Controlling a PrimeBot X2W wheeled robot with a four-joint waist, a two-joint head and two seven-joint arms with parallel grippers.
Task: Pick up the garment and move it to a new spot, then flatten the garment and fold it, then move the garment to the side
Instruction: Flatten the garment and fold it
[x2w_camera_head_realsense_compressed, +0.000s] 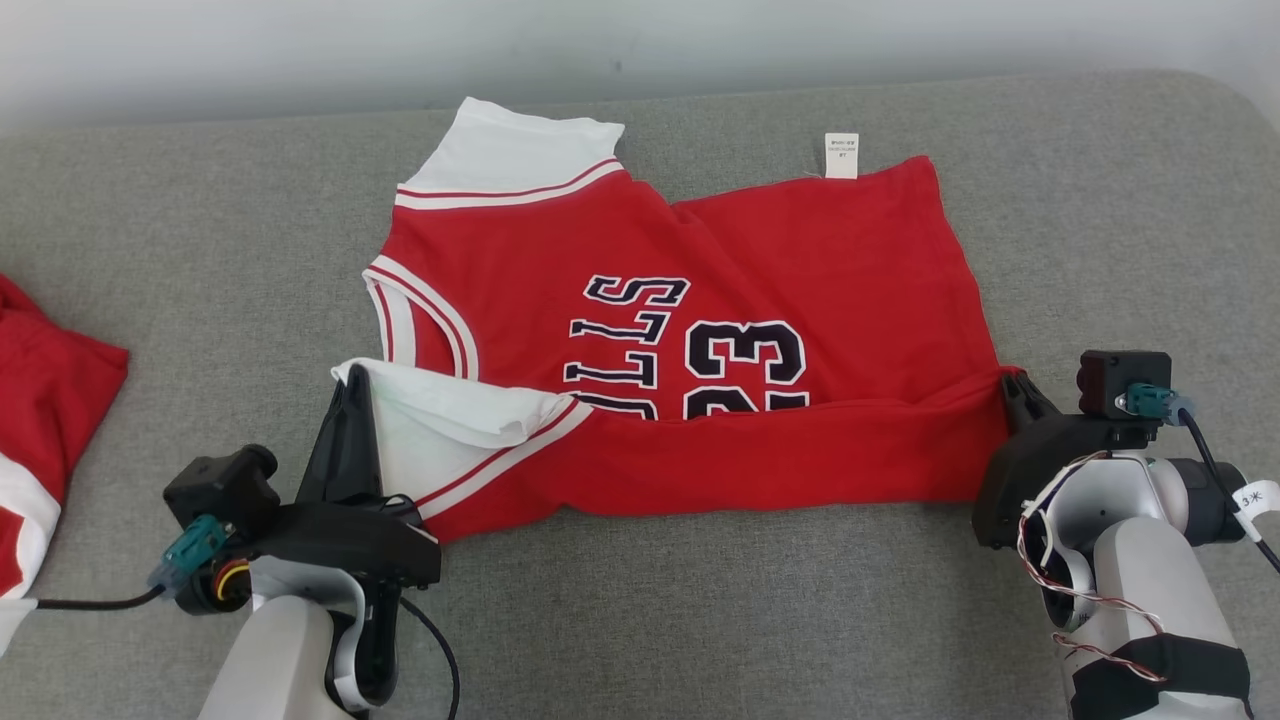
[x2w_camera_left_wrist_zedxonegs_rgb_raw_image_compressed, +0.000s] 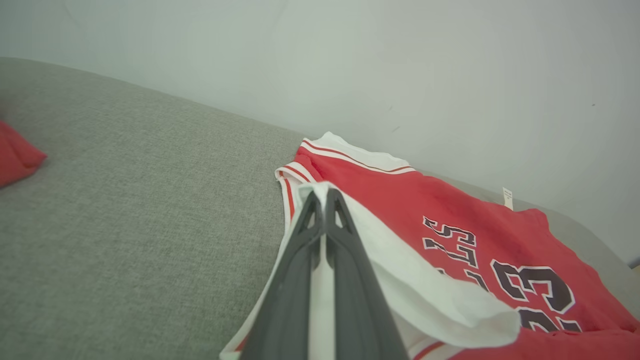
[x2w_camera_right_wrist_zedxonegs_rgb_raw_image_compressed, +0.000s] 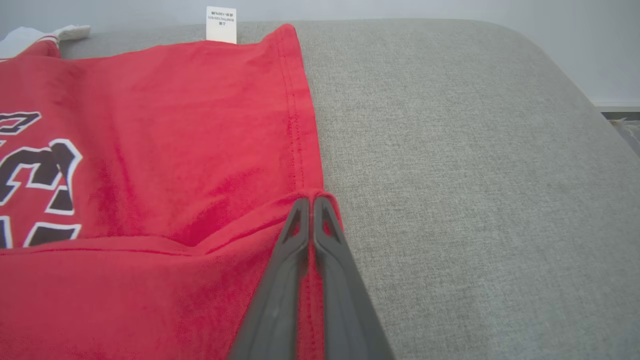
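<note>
The garment (x2w_camera_head_realsense_compressed: 760, 240) is a red sleeveless jersey with white trim and dark lettering, spread sideways on the grey surface, its near edge lifted and folded over toward the far side. My left gripper (x2w_camera_head_realsense_compressed: 352, 382) is shut on the white shoulder corner of the garment (x2w_camera_left_wrist_zedxonegs_rgb_raw_image_compressed: 380, 250), pinching the cloth between its dark fingers (x2w_camera_left_wrist_zedxonegs_rgb_raw_image_compressed: 345, 260). At the right, my right gripper (x2w_camera_head_realsense_compressed: 1012, 385) is shut on the red hem corner of the garment (x2w_camera_right_wrist_zedxonegs_rgb_raw_image_compressed: 165, 150), cloth showing between its fingers (x2w_camera_right_wrist_zedxonegs_rgb_raw_image_compressed: 280, 280). A white label (x2w_camera_head_realsense_compressed: 842, 155) sticks out at the far edge.
The grey padded surface (x2w_camera_head_realsense_compressed: 200, 250) runs to a pale wall (x2w_camera_head_realsense_compressed: 640, 40) at the back, with a rounded corner at the right (x2w_camera_right_wrist_zedxonegs_rgb_raw_image_compressed: 550, 60). Another red and white cloth (x2w_camera_head_realsense_compressed: 40, 420) lies at the left edge. Bare grey surface lies left and right of the jersey.
</note>
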